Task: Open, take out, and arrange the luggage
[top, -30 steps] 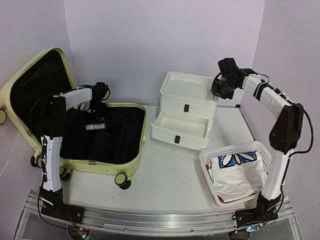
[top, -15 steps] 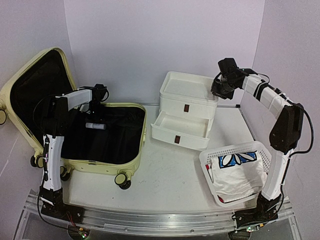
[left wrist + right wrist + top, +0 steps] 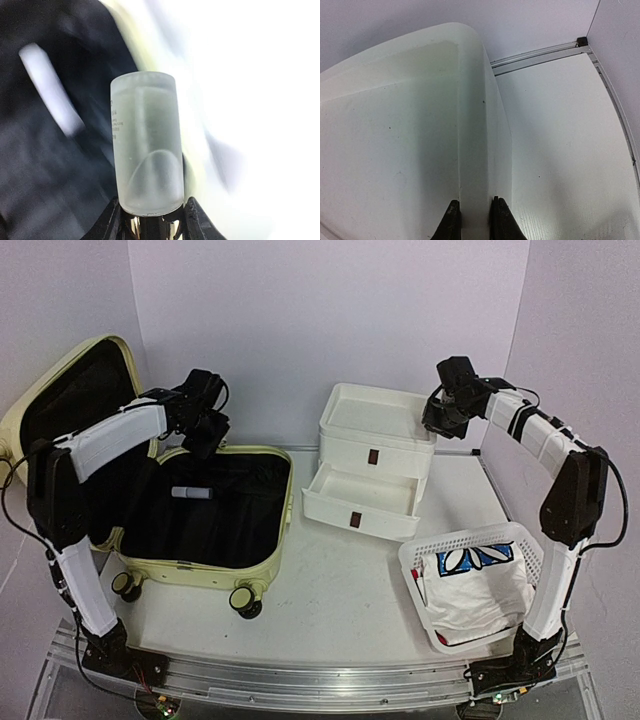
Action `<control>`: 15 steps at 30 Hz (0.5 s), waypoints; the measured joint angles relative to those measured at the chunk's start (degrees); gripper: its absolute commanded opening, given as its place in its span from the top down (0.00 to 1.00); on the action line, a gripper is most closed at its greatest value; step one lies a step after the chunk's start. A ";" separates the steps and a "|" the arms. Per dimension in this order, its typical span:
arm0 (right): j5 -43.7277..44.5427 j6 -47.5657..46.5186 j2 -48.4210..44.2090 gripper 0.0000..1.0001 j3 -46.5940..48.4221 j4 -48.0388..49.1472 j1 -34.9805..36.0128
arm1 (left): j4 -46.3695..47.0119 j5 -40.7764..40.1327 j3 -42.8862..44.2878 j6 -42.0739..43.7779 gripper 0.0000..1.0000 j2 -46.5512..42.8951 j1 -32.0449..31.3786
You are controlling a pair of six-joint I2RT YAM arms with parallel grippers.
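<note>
A white table (image 3: 340, 590) fills the floor of a bay with pale lilac walls (image 3: 300, 320). The luggage (image 3: 200, 573) lies open at 9 o'clock, its lid propped up toward the left wall. A white tube (image 3: 192, 494) rests on the black lining. At 12 o'clock stands a white drawer box (image 3: 375, 455) with one drawer (image 3: 355, 502) pulled out. At 4 o'clock a mesh basket (image 3: 415, 575) holds a white cloth (image 3: 475, 590) with a blue print.

The left gripper (image 3: 152, 215), above the case's far rim, pinches the cap of a frosted bottle (image 3: 146, 150). The right gripper (image 3: 472, 215) is nearly closed, one finger on each side of the box's top rim along its right edge.
</note>
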 measured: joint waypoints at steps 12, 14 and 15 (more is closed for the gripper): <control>-1.29 1.38 -0.26 1.00 -0.57 0.66 -0.28 | 28.89 3.72 -16.33 6.01 0.85 -13.40 -29.07; -1.53 1.42 -0.26 1.00 -0.57 0.66 -0.33 | 32.13 4.48 -16.44 12.15 0.84 -11.96 -31.45; -1.64 1.42 -0.26 1.00 -0.57 0.66 -0.35 | 33.62 4.98 -16.39 15.54 0.84 -11.28 -32.26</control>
